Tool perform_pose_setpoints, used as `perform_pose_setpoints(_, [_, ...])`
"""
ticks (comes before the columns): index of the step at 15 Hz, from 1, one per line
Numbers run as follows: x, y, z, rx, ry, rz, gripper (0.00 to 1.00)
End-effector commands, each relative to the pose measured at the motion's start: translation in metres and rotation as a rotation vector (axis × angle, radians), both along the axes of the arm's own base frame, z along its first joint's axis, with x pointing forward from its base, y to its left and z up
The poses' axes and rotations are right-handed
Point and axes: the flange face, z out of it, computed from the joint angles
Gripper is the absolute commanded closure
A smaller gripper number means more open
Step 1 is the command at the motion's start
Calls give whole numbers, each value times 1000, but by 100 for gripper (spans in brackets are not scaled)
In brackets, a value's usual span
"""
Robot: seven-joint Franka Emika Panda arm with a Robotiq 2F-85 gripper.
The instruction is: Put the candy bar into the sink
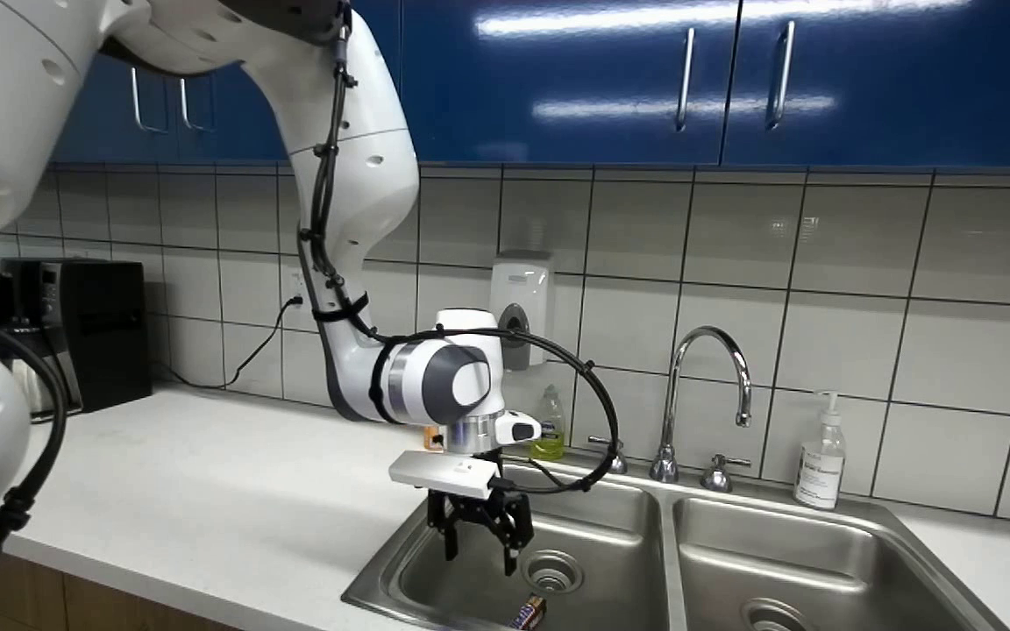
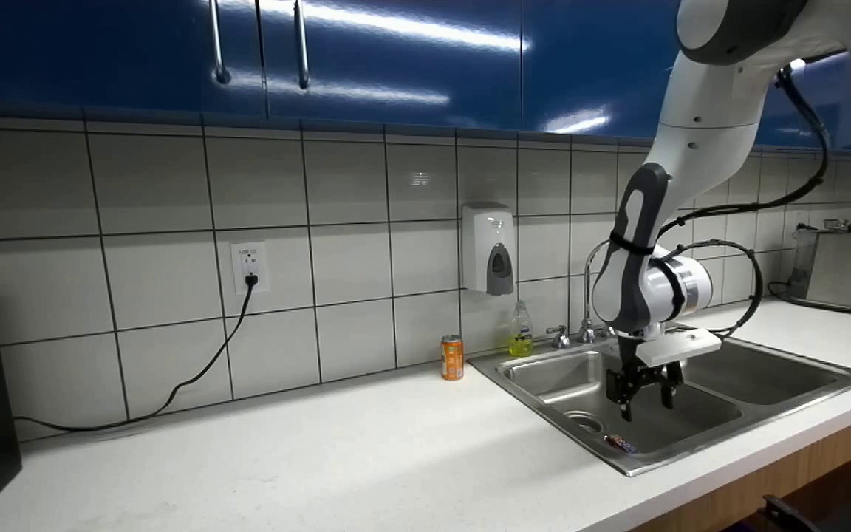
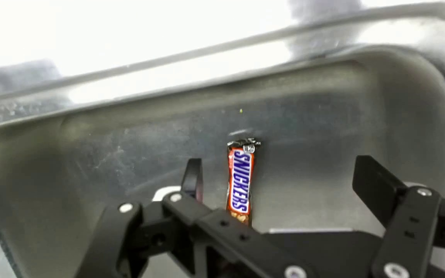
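The candy bar (image 3: 240, 181) has an orange-brown wrapper with a Snickers label in the wrist view. It lies flat on the floor of the sink's left-hand basin (image 3: 311, 135). Its lower end is hidden behind a gripper link there. The bar also shows in both exterior views (image 1: 529, 612) (image 2: 620, 443), as does the steel sink (image 1: 615, 578) (image 2: 691, 421). My gripper (image 3: 278, 173) is open and empty, pointing down over this basin in both exterior views (image 1: 480, 556) (image 2: 647, 408). In the wrist view the bar appears between the fingers, closer to the left finger, not touching.
A chrome faucet (image 1: 672, 403) stands behind the sink. A divider (image 1: 671, 561) separates the basins. A yellow-green soap bottle (image 2: 520, 336) and an orange can (image 2: 452, 357) stand near the back wall. A pump bottle (image 1: 821, 464) stands behind the other basin. A dispenser (image 1: 521, 307) hangs above.
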Motion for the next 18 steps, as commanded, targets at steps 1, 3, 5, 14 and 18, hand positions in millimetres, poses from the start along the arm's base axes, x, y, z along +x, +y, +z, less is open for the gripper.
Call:
perform_pose_setpoints(1, [-36, 20, 20, 9, 15, 8, 0])
perform_pose_setpoints(3, [-51, 28, 23, 9, 22, 21, 0])
perform_pose_setpoints(5, [-64, 36, 26, 6, 36, 33, 0])
perform_pose_setpoints(14, [-76, 44, 17, 11, 61, 69, 0])
perform_pose_setpoints(18, [-76, 44, 15, 11, 64, 69, 0])
